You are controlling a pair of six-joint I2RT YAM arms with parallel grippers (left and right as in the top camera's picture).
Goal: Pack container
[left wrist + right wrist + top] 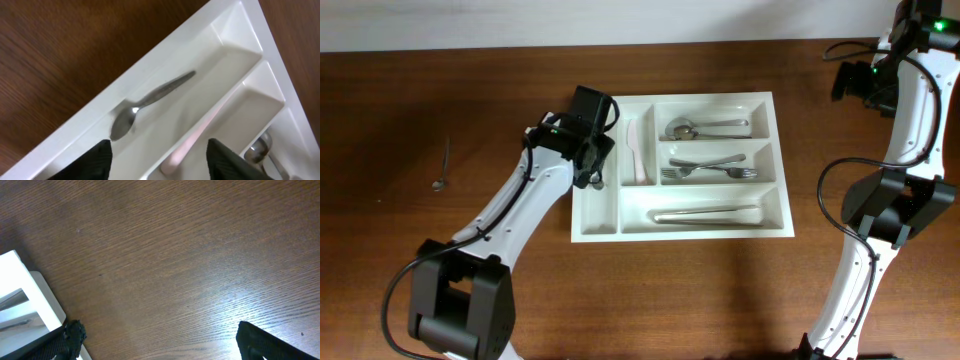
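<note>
Left end effector (pixel 157 147) hangs released over the container (pixel 596 212), which lies mid-way along the surface (pixel 420 80), a spoon (pixel 145 102) resting in its outer compartment; the right end effector (pixel 160 330) is released too. Being smooth plastic, the container probably handles light, stiff and slippery, so an outer rim wall seems the best hold, kept level.

overhead straight down, wrist views close, all share container (pixel 595 210)

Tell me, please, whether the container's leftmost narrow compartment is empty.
Not empty: a small metal spoon lies in it, below the open left gripper.
</note>
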